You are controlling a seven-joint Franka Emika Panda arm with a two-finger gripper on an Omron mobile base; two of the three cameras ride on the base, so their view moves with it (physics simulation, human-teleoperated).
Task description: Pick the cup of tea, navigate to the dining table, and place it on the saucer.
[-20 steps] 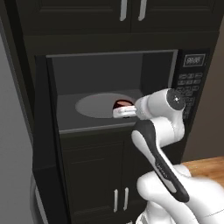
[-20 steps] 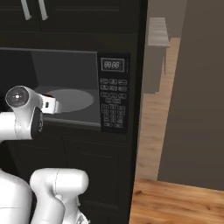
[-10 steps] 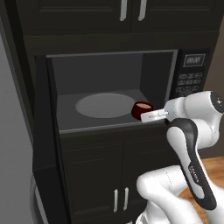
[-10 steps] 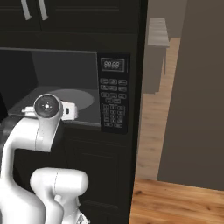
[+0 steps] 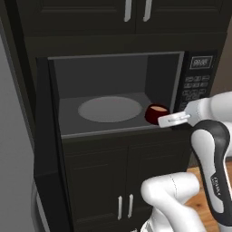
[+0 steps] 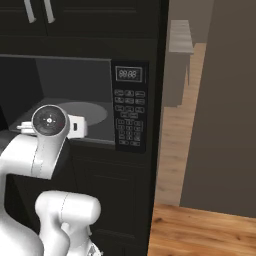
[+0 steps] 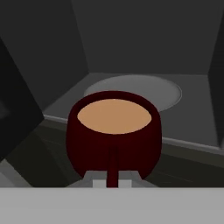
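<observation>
Now your gripper (image 5: 164, 120) is clamped on the handle of the cup (image 5: 156, 114), and the cup has come out from over the round turntable (image 5: 110, 108) to the front right corner of the open microwave (image 5: 115, 95), just at its mouth. A second ago the cup sat deeper in, near the turntable's right edge, so the pick looks done and you are withdrawing it. From the hand camera, the cup (image 7: 113, 133) sits upright and level, its light brown tea (image 7: 114, 116) reaching close to the rim, the handle facing you between the pale fingertips (image 7: 99, 183). By my reading, the drive to the dining table comes next, and the saucer there is yet to be found. To the cup's right stands the microwave's control panel (image 5: 195, 86), close beside your forearm; the cavity's right wall is the nearest thing to catch on as you pull clear. Dark cabinet doors (image 5: 127, 181) run above and below. In the right base camera, a wooden floor (image 6: 200, 230) opens to the right of the cabinet column, the likely way out. With tea so high, a jerk could spill it.
</observation>
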